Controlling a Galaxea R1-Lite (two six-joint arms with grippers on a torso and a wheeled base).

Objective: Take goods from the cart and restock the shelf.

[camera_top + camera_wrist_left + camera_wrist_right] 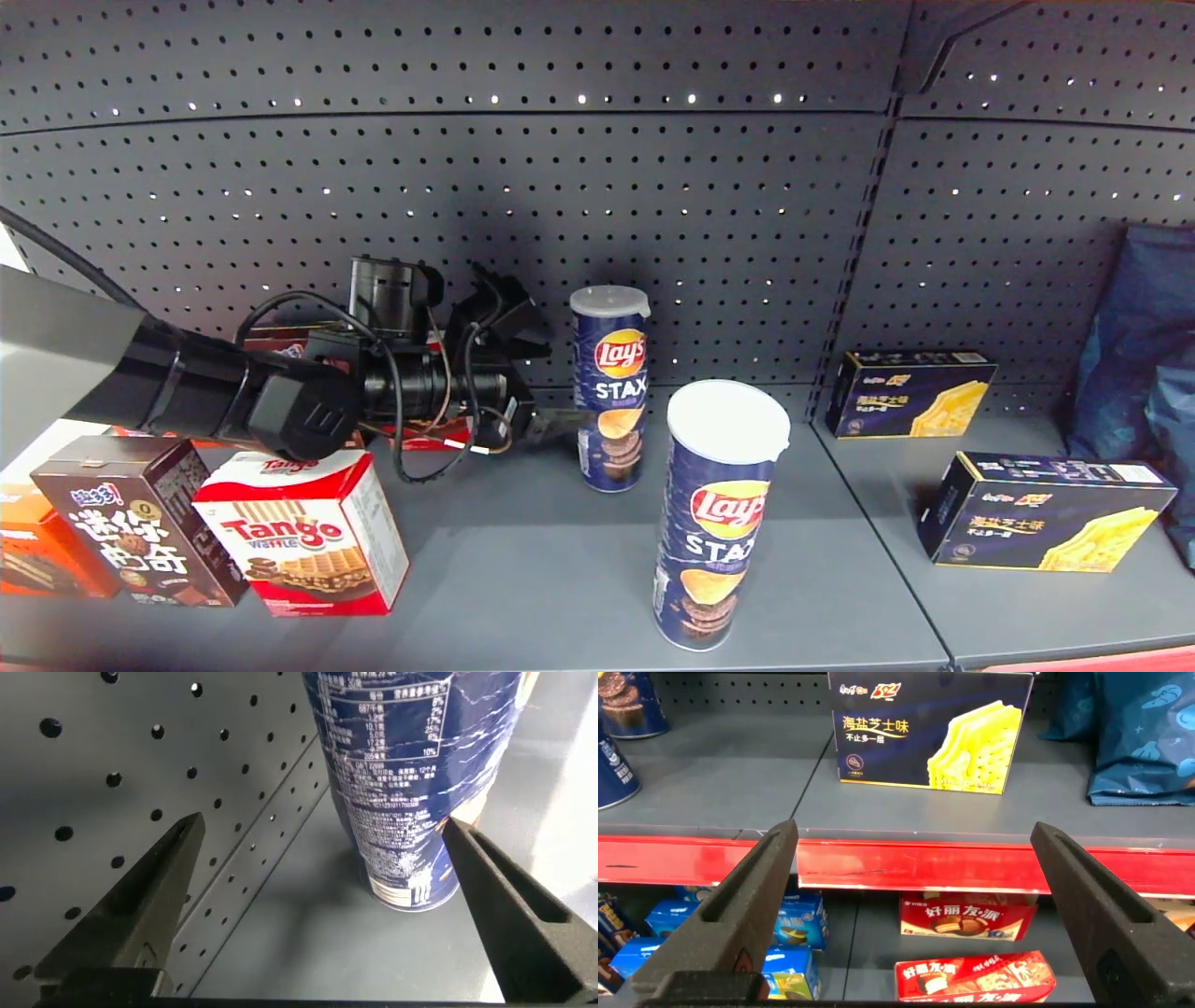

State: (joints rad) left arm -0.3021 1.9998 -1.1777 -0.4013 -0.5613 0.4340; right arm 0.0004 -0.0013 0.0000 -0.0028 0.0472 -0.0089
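The rear crisp can [611, 387] is set upright on the shelf [523, 560], close to the pegboard back wall [653, 205]. Its long axis is vertical, with the clear lid at 12 o'clock and the base flat on the shelf. Its printed front is turned out toward the shelf's front edge.

With 12 o'clock taken as toward the back wall, the can is found at 3 o'clock from the left hand [546, 383]. In the left wrist view the can [402, 784] is seen just beyond the fingertips of the left hand [322, 826]. The fingers are spread wide. One finger lies at the can's side, though contact cannot be confirmed, and the other is held off toward the wall. The can is not pinched.

The left hand is much the nearer one. The can is judged to be already placed, so a straight withdrawal toward 9 o'clock is likely called for, without the upright can being brushed.

A second can [714, 513] stands upright at about 5 o'clock from the first, well apart. A wafer box [308, 532] stands at about 7 o'clock from the left hand.

The right hand [913, 829] is held with its fingers spread and nothing between them. It is placed off the shelf's red front edge, facing a dark navy biscuit box.
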